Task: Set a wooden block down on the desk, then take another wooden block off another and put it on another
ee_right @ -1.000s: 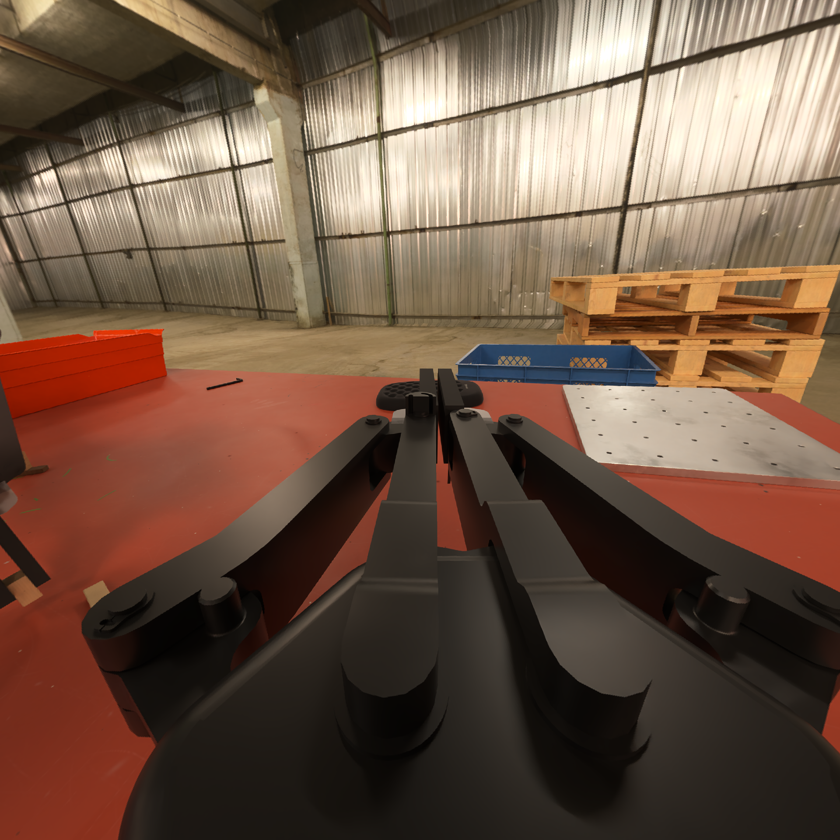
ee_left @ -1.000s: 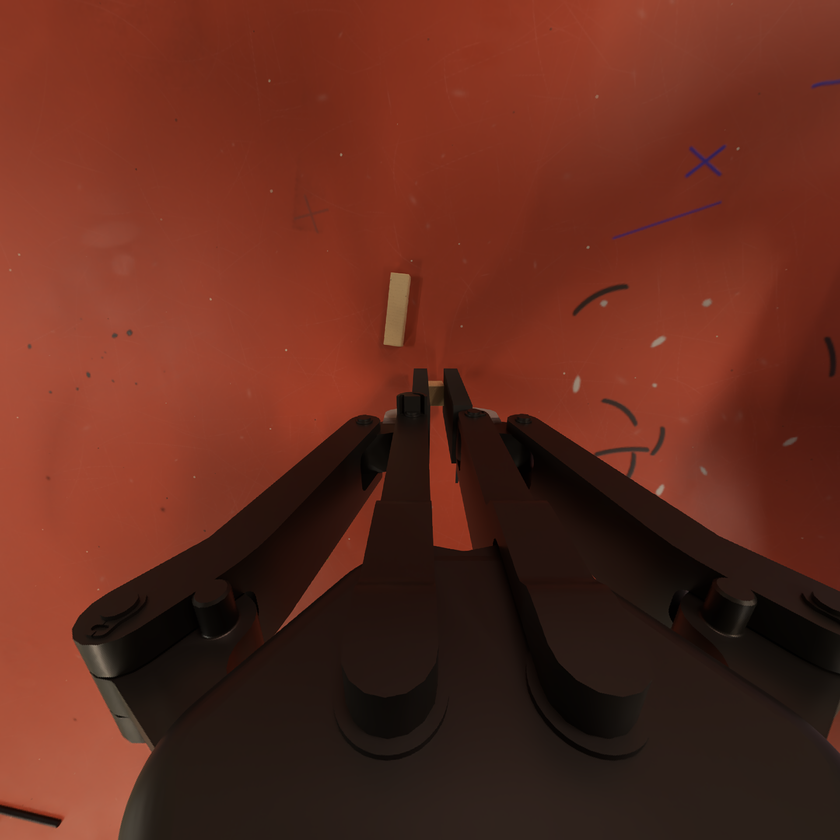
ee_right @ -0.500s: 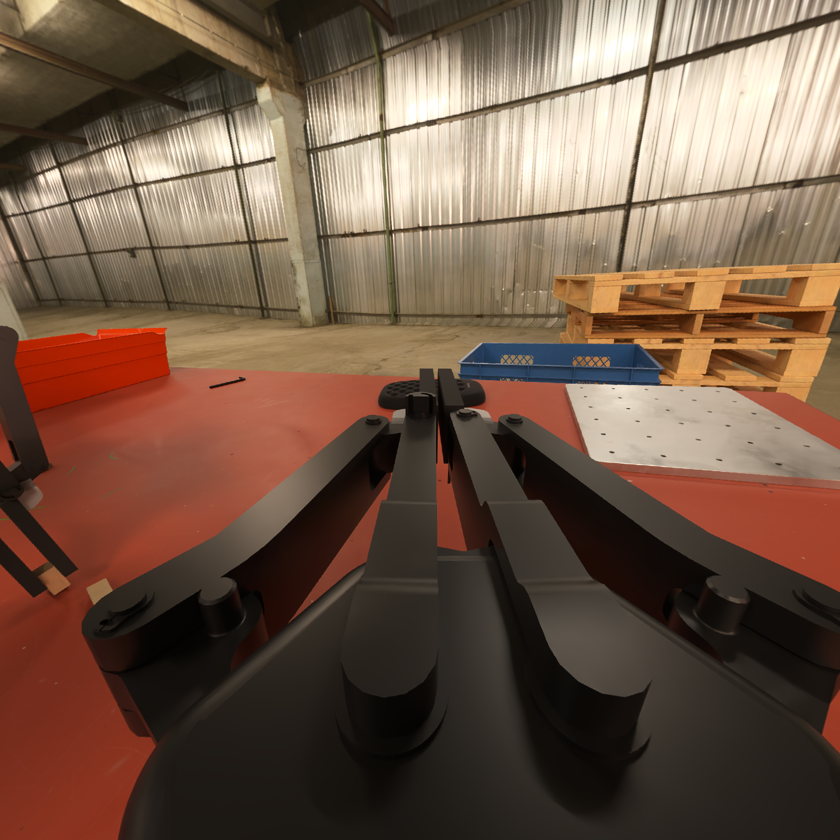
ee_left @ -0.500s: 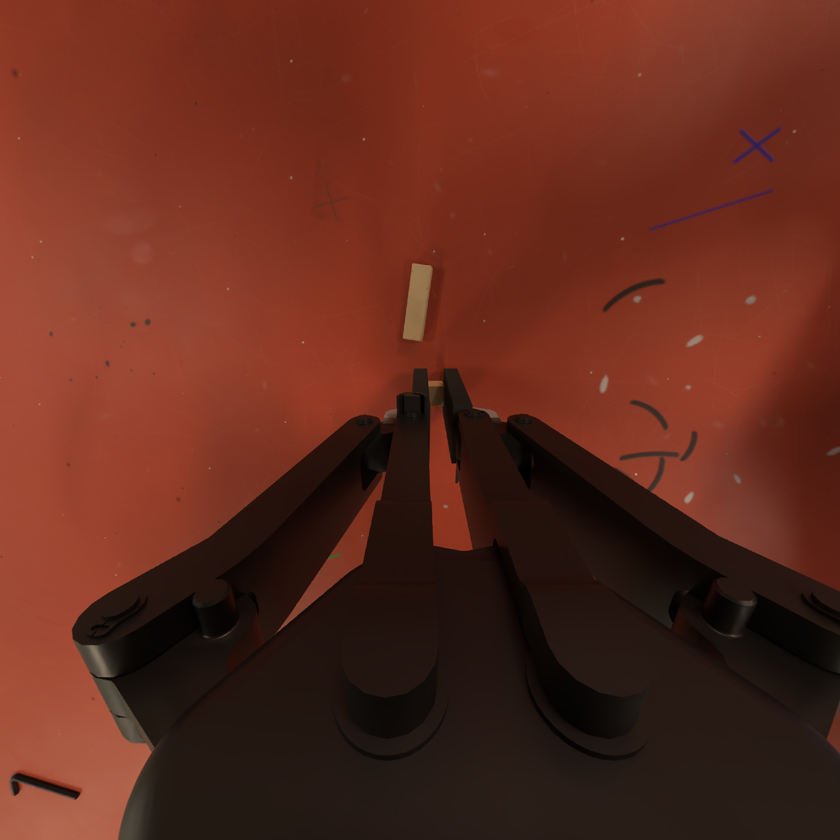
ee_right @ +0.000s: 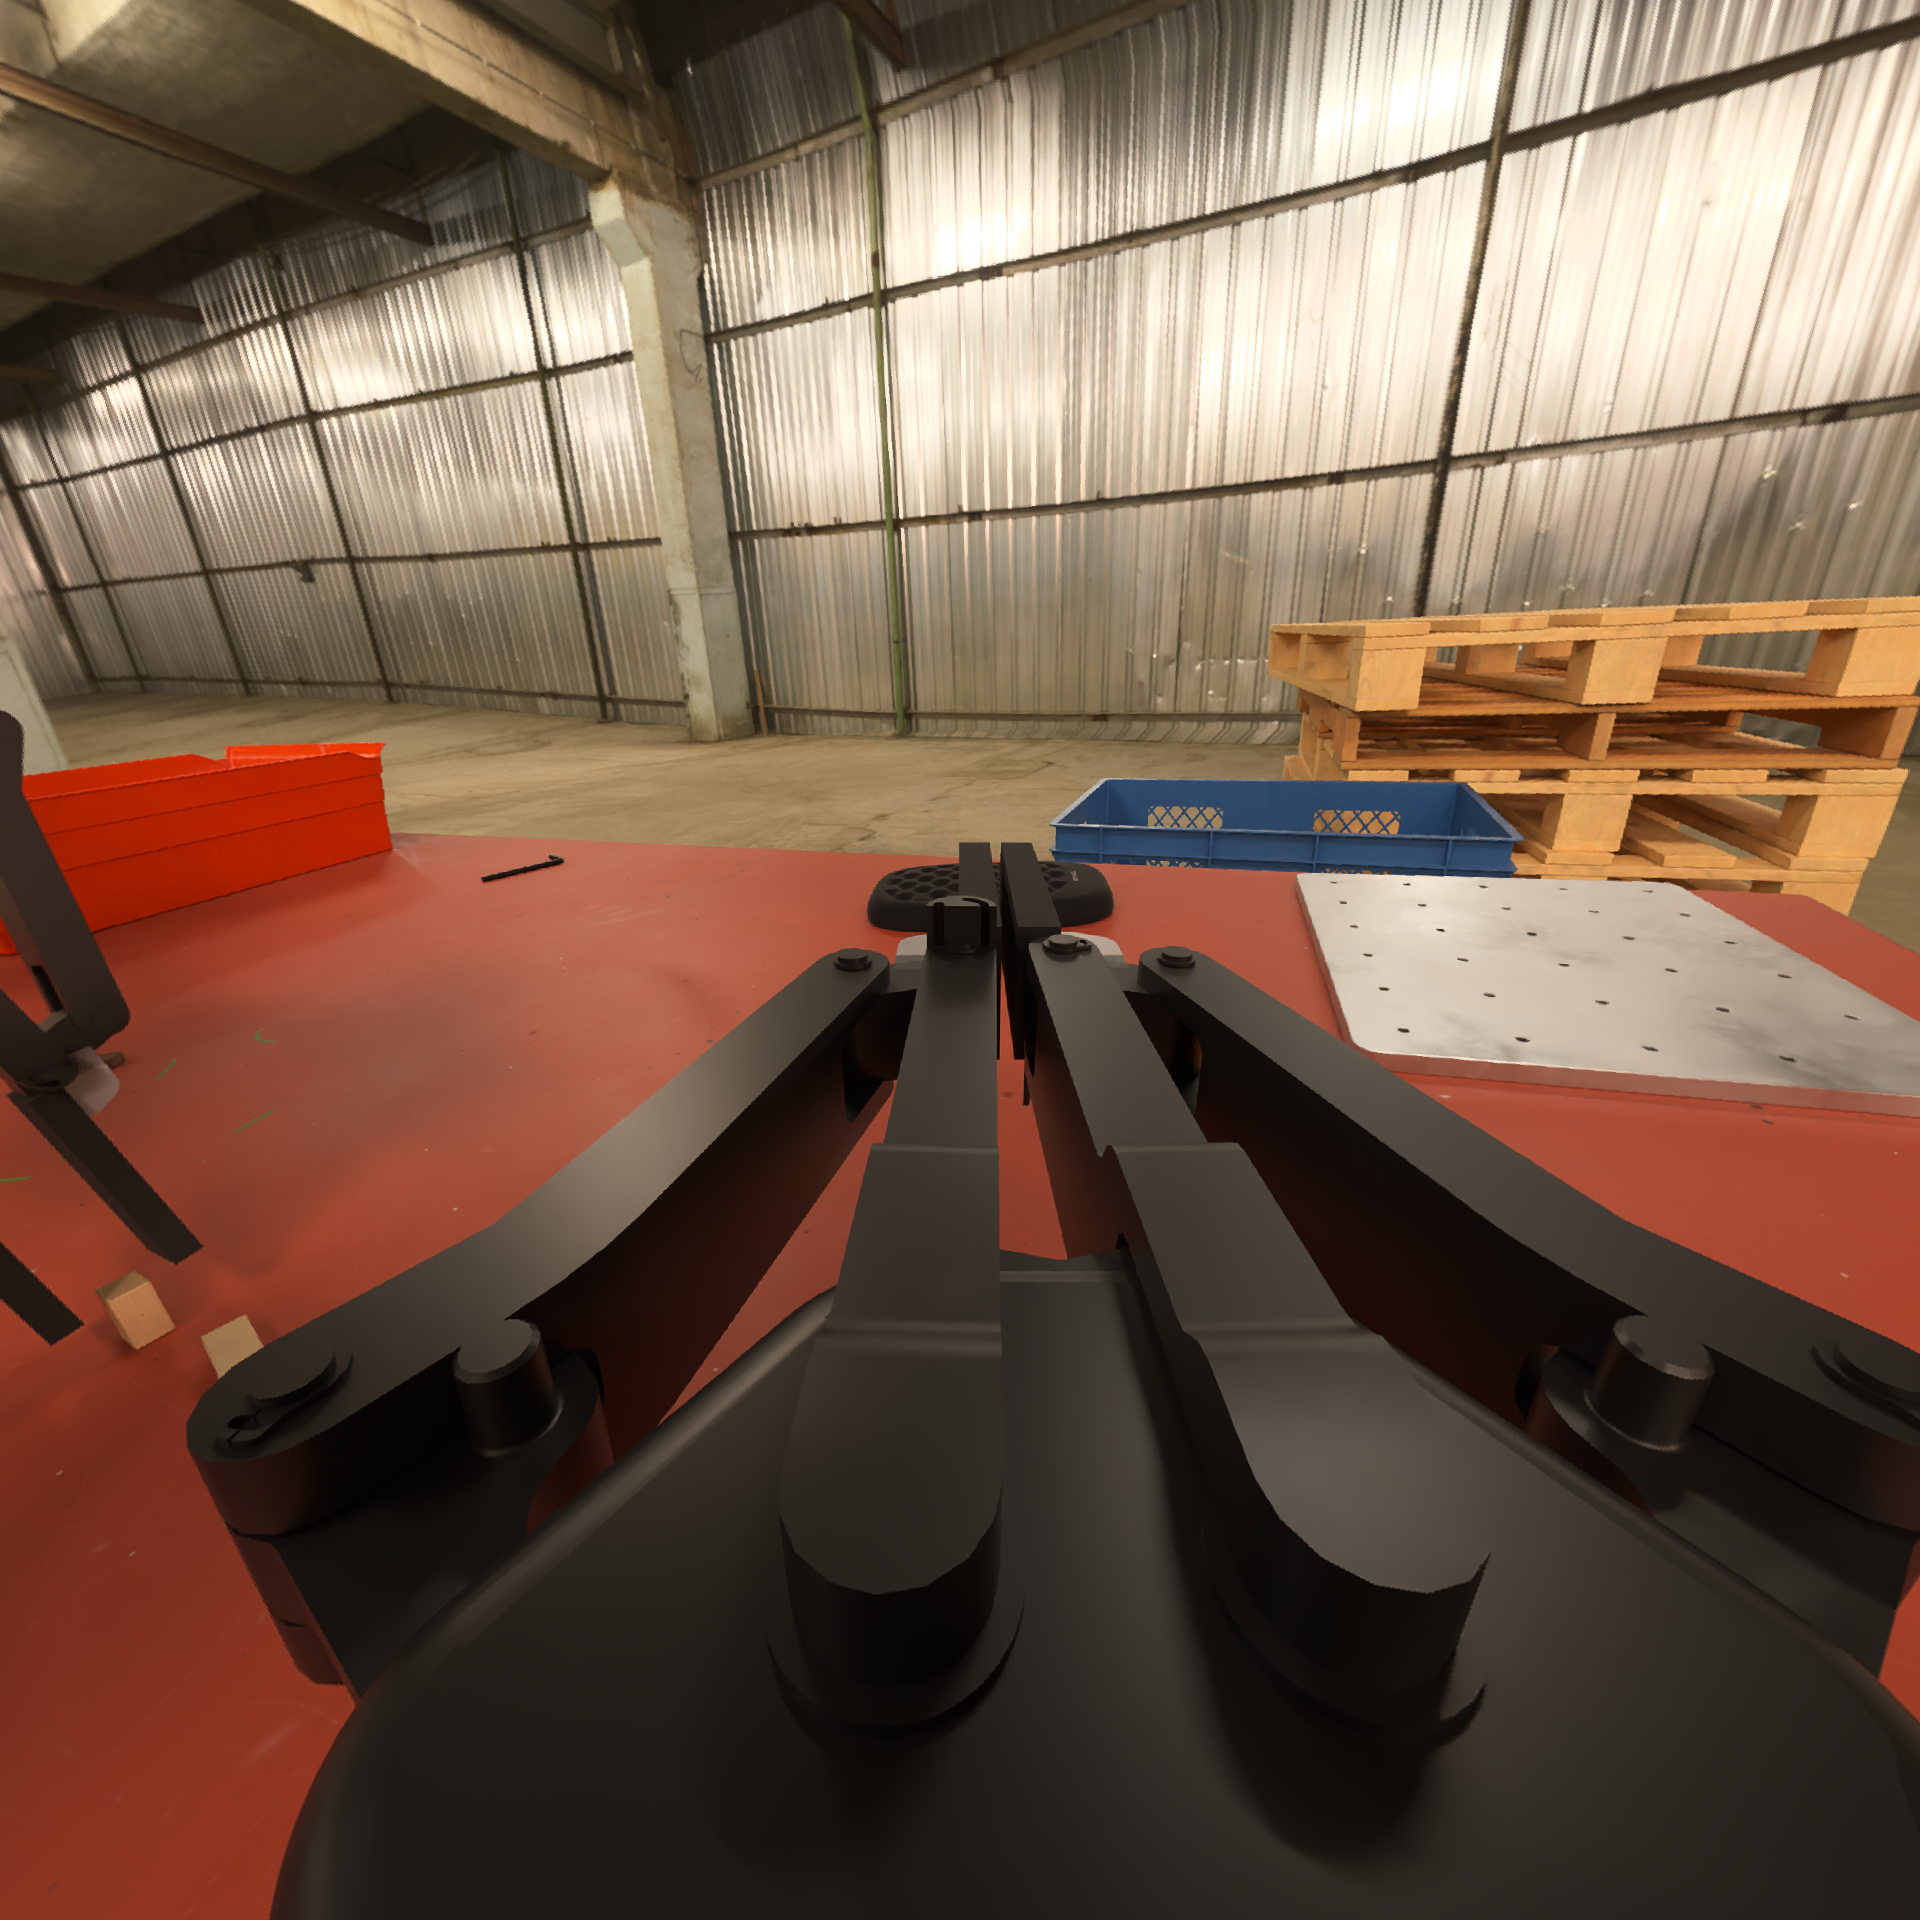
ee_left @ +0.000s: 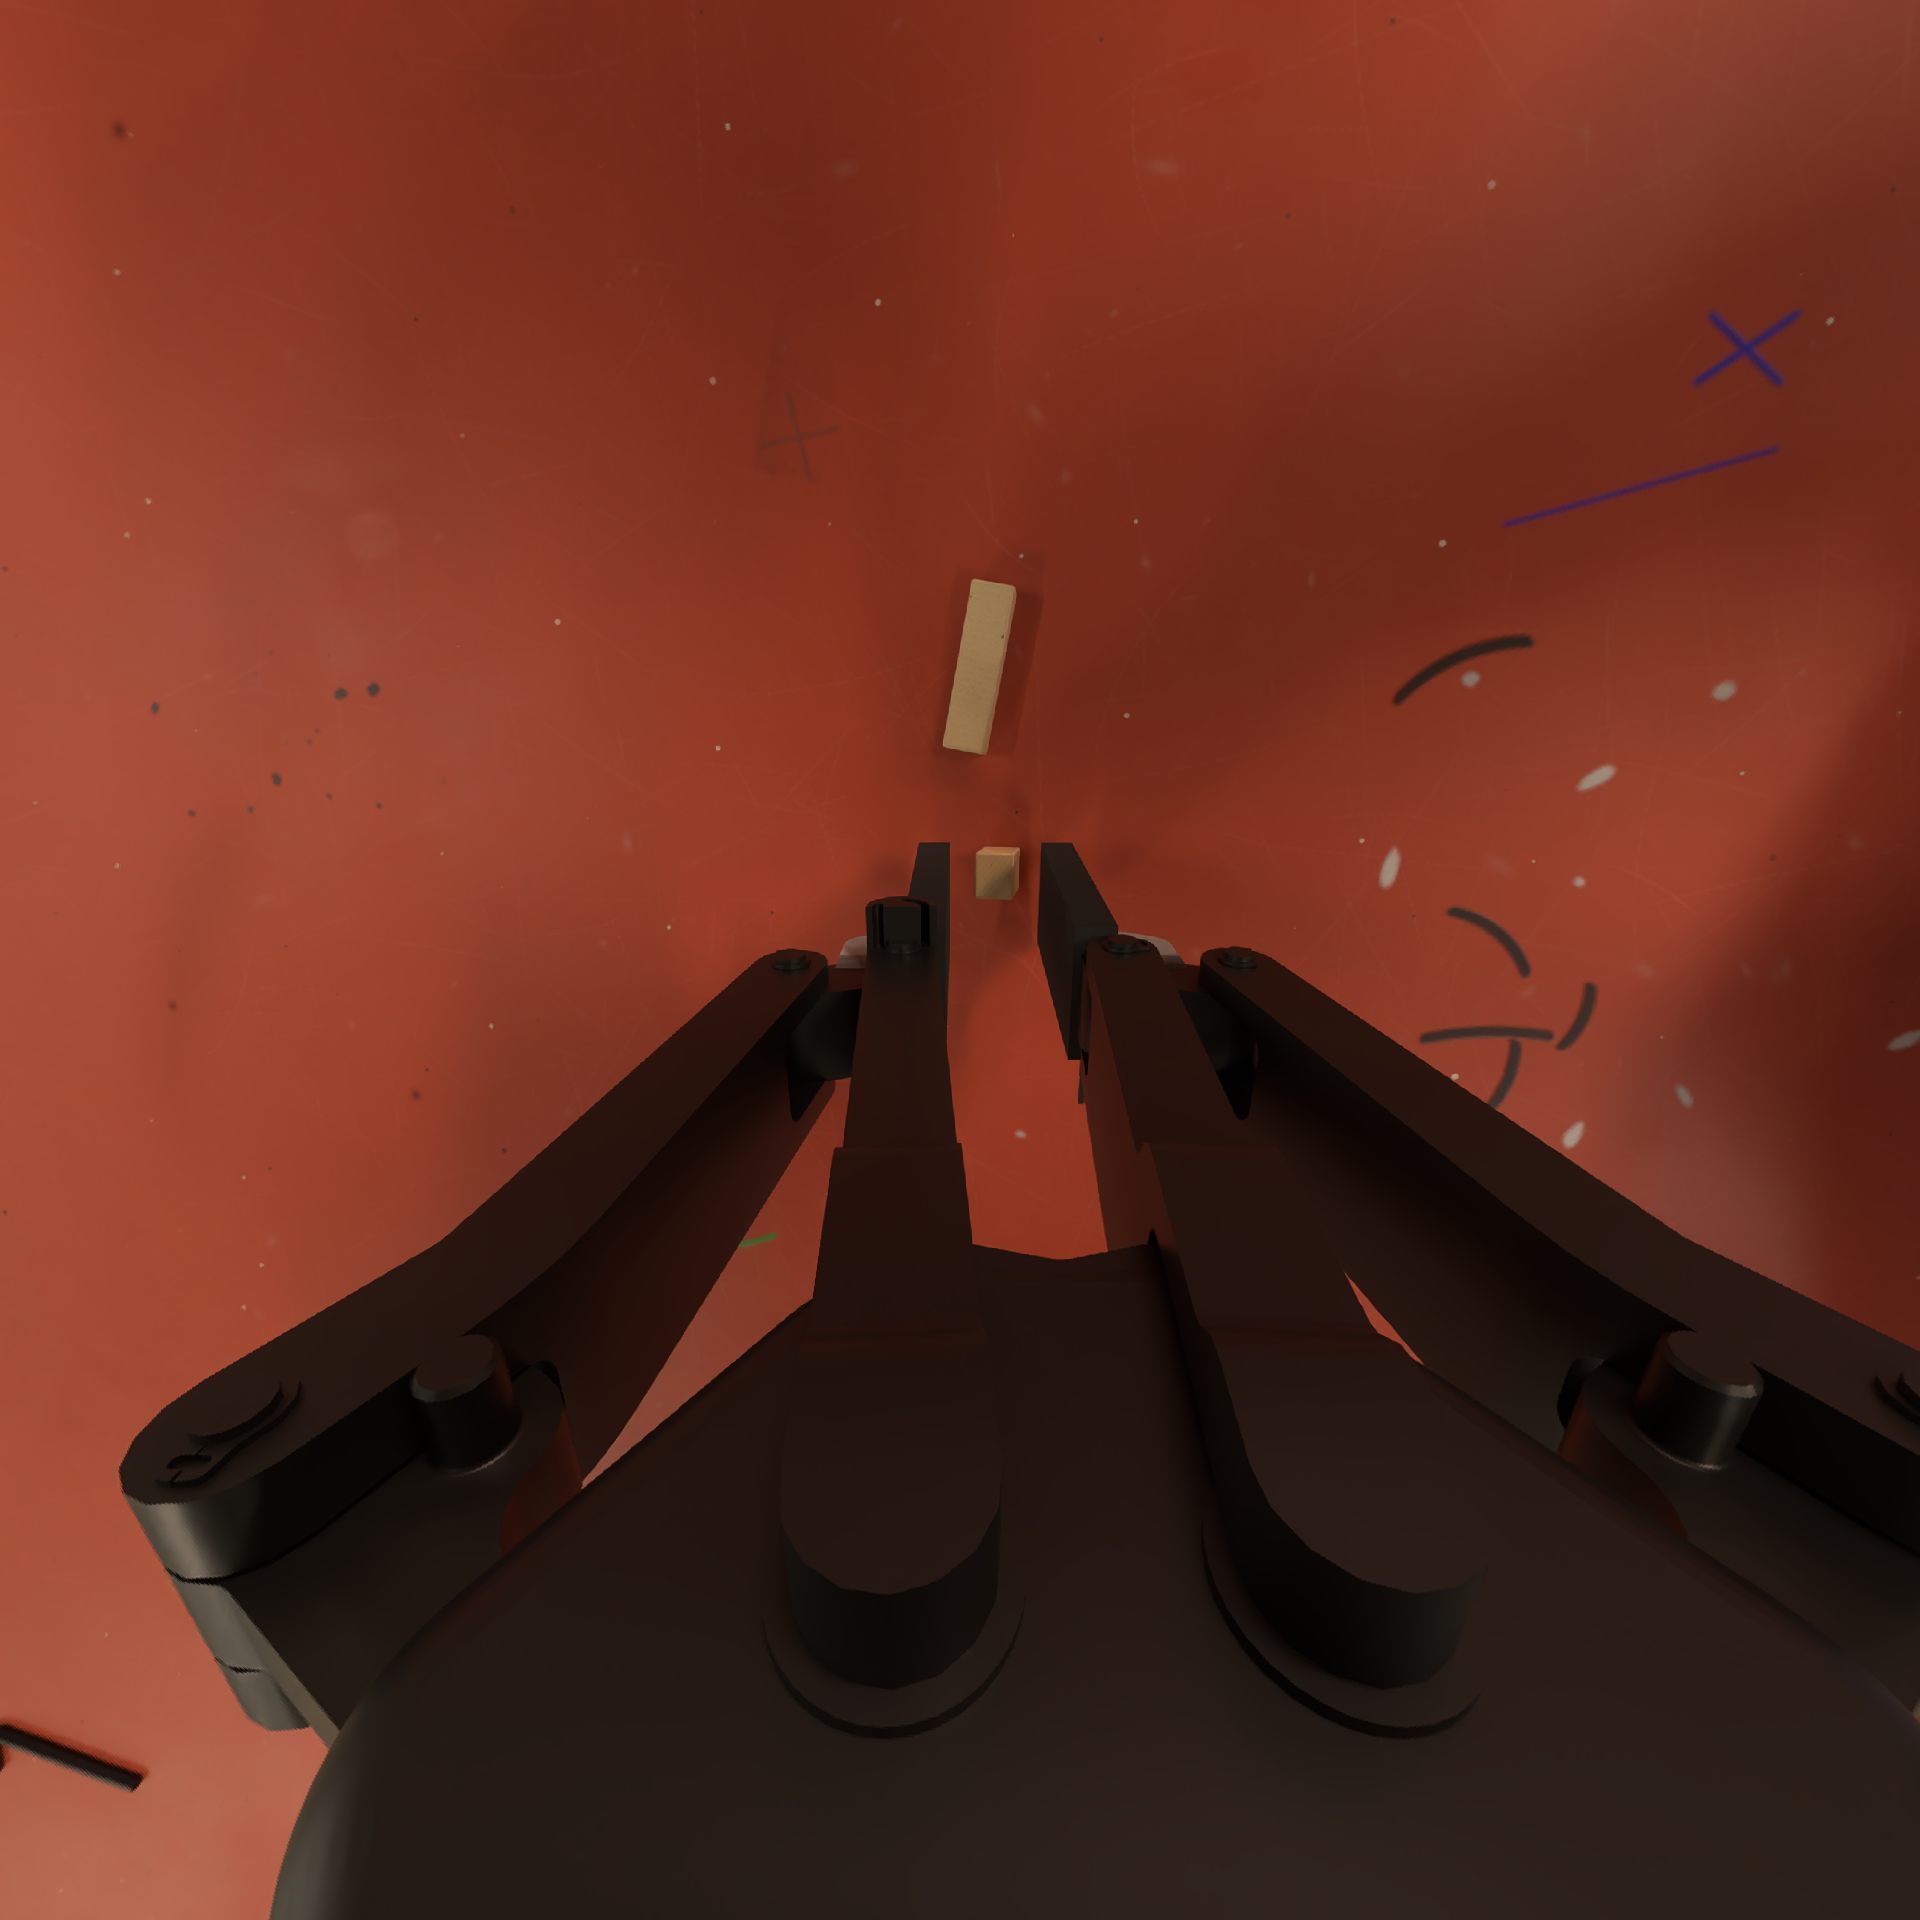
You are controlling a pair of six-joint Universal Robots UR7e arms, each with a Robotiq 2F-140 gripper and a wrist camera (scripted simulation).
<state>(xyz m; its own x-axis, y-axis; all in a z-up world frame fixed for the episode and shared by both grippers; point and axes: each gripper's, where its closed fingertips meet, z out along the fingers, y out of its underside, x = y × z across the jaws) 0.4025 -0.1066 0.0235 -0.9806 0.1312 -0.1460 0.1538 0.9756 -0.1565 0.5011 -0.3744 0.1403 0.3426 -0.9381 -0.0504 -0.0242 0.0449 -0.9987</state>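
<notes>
The left pincer (ee_left: 994,871) stood narrowly parted over the desk (ee_left: 416,831), its tips clear of the small block (ee_left: 996,872) between them, which appeared set down just short of a long block (ee_left: 978,666). The right pincer (ee_right: 995,883) hung closed and empty. I judged step one done; no stacked blocks were visible, so the unstacking remained.

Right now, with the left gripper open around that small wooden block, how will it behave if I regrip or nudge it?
The small wooden block looks rigid with flat faces, so it should slide, not roll, on the desk. It sits squat between the left gripper fingers, so a nudge would more likely slide it than tip it. Probably light.
</notes>
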